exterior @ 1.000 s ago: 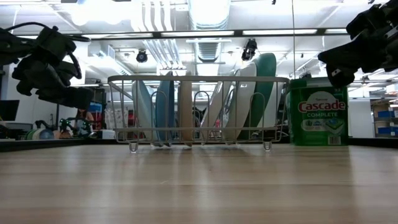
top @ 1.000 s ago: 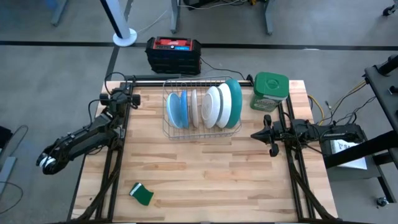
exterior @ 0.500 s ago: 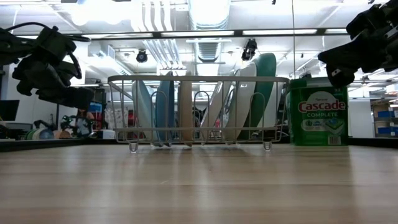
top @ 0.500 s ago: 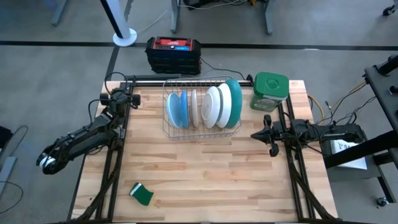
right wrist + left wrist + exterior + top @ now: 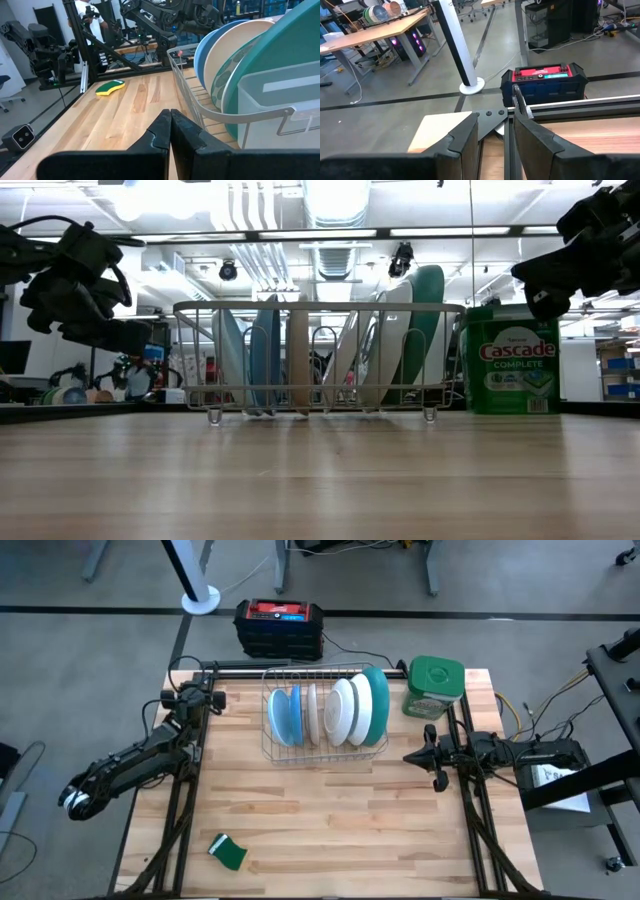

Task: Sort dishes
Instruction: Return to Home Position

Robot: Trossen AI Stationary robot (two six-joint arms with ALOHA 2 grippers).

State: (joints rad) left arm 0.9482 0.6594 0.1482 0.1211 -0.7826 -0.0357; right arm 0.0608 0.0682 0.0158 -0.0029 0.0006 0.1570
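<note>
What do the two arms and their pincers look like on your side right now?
The left arm and right arm are both matte black, built of jointed segments. The left one shows a white patch at its outer end, and a black cable loops over its wrist. The left pincer and right pincer each have two flat, dark, tapering fingers. No markings are readable.

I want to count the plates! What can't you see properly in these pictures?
Exact plate count: in the low view the plates stand edge-on and overlap behind the dish rack wires.
Green sponge: seen from above, but outside the low view.
Small print on the green-lidded container: too small in the low view.
</note>
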